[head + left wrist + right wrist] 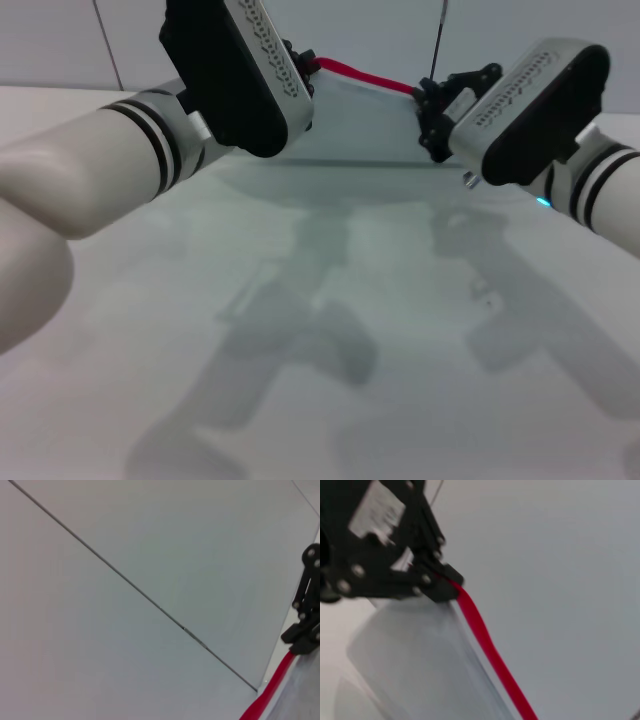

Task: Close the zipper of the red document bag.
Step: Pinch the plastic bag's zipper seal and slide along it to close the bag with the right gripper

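The red document bag (360, 125) hangs lifted above the table between my two grippers, its translucent pale sheet drooping below the zipper (362, 75), a thin red strip along its top edge. My left gripper (308, 66) is shut on the zipper's left end. My right gripper (428, 98) is shut on its right end. The right wrist view shows the left gripper (445, 587) clamped where the zipper (490, 647) starts, with the bag (415, 655) below. In the left wrist view the right gripper (303, 645) pinches the zipper (272, 687).
A white table (330, 330) lies below the bag, with the arms' shadows on it. A pale wall with thin dark seams (135, 587) stands close behind the grippers.
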Available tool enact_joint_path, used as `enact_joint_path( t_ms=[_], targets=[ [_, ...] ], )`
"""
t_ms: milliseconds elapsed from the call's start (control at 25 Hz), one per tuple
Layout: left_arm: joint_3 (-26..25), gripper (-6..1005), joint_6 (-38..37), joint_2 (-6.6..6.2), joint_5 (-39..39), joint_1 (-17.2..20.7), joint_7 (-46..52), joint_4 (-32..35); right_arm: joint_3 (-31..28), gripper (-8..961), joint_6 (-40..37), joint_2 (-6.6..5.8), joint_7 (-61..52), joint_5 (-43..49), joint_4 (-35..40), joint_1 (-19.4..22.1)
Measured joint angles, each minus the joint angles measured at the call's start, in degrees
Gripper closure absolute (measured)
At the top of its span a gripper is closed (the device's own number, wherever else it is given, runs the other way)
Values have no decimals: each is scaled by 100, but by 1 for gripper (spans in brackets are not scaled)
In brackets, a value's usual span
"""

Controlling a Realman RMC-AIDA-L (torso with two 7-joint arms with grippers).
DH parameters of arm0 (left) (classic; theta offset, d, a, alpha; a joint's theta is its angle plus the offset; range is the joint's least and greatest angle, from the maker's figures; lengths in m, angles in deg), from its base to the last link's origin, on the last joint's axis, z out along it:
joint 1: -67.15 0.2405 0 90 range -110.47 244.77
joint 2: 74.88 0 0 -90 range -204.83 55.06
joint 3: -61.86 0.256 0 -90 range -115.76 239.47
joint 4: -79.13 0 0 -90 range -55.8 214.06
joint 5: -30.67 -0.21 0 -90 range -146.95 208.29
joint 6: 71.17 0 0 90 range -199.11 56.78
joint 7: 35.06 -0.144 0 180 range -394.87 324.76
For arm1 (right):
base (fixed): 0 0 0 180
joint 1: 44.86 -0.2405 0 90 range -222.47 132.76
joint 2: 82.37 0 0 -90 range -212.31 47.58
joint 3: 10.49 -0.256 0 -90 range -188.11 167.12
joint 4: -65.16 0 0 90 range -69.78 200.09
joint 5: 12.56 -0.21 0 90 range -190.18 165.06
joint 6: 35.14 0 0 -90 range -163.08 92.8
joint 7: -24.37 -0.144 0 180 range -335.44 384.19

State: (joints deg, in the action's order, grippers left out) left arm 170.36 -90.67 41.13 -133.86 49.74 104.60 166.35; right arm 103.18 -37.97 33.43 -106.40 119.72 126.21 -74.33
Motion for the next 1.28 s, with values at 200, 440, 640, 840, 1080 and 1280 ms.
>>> enact_joint_path(
  t_ms=[200, 440, 640, 840, 1080, 1280],
  targets=[
    [-46, 951, 5, 0, 0, 48, 0, 24, -238, 879, -3, 8, 0, 133, -106, 42],
    [-82, 950, 89, 0, 0, 114, -5, 37, -375, 872, -8, 12, 0, 142, -144, 100],
    [-103, 950, 89, 0, 0, 125, -8, 40, -373, 866, -8, 13, 0, 191, -125, 100],
    [-103, 950, 89, 0, 0, 120, -10, 40, -334, 860, -8, 13, 0, 208, -86, 106],
    [-110, 949, 89, 13, 0, 117, -117, 22, -209, 853, -7, 13, 0, 207, 7, 125],
    [-113, 949, 87, 18, 0, 114, -140, -1, -95, 775, -7, 11, 0, 206, 135, 201]
  ],
)
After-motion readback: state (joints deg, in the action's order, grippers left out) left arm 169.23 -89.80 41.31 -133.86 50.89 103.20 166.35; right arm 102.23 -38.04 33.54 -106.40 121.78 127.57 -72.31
